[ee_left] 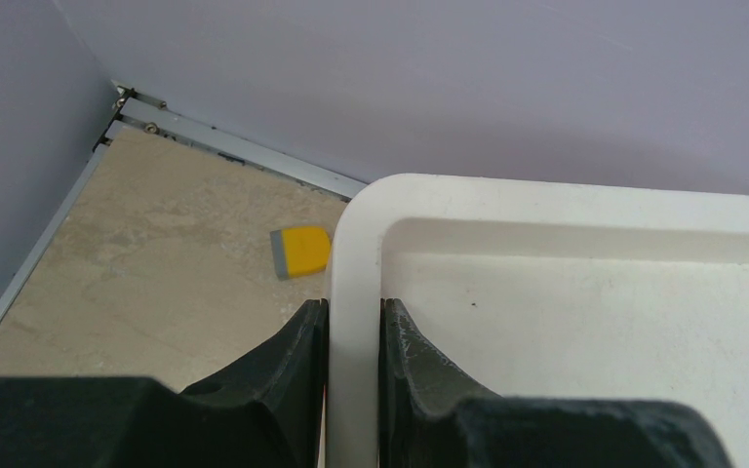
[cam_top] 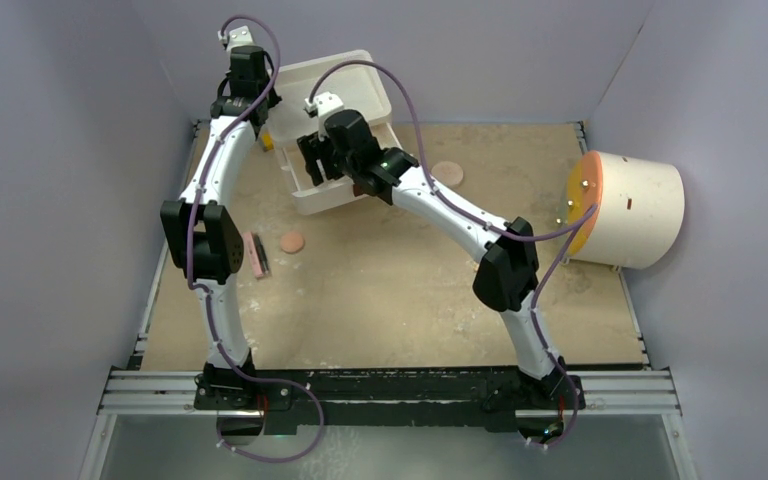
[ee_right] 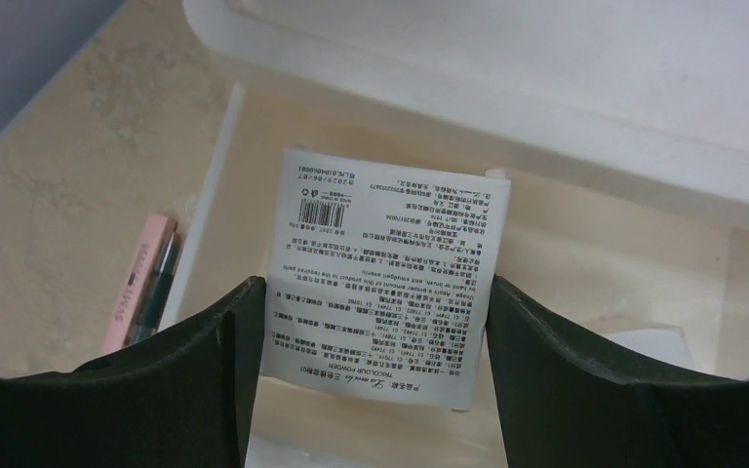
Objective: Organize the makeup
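— Where do we have the white box (ee_right: 390, 214)?
— Above the white bin (ee_right: 546, 58), pinched between our right gripper's (ee_right: 375, 285) jaws.
— And our left gripper (ee_left: 354, 310)?
— Its jaws clamp the bin's corner rim. The yellow block (ee_left: 302, 252) lies just outside the bin. A peach disc (cam_top: 291, 242) and the pink stick (cam_top: 255, 255) lie on the near side of the bin.

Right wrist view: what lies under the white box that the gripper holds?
Around the white box the pale floor of the tray shows, and a pink stick lies at the view's left. The floor directly beneath is covered by the box and the fingers.
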`<action>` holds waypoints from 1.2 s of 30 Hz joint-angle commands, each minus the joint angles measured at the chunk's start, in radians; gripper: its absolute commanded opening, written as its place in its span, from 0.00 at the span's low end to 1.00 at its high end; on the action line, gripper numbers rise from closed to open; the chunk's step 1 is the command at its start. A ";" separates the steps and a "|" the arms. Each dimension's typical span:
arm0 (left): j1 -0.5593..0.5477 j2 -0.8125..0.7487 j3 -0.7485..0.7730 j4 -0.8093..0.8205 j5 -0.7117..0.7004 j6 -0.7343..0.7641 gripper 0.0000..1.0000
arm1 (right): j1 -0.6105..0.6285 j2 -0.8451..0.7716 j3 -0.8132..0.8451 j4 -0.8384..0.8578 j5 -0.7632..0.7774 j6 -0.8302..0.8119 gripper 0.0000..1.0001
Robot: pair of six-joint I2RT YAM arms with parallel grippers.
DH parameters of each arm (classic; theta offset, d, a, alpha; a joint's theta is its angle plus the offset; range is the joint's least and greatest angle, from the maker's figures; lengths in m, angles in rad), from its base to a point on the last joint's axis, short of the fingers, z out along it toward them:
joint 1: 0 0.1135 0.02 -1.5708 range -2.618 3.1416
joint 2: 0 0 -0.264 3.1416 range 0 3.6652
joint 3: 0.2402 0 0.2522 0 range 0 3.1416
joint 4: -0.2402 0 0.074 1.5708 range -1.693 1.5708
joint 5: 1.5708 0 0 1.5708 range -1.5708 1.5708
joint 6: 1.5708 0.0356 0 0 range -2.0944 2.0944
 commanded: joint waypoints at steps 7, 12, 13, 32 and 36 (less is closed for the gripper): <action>-0.002 0.086 -0.039 -0.195 0.056 -0.015 0.00 | 0.001 -0.059 -0.052 -0.047 -0.069 -0.013 0.67; -0.002 0.083 -0.037 -0.198 0.054 -0.015 0.00 | 0.001 -0.053 -0.009 -0.061 -0.045 -0.028 0.87; -0.001 0.082 -0.037 -0.199 0.053 -0.015 0.00 | 0.001 -0.059 -0.004 -0.051 -0.031 -0.039 0.89; -0.002 0.080 -0.040 -0.188 0.086 -0.024 0.00 | 0.005 -0.617 -0.687 0.295 0.159 -0.076 0.99; -0.003 0.084 -0.051 -0.170 0.122 -0.034 0.00 | 0.016 -0.639 -0.824 0.290 0.092 0.037 0.99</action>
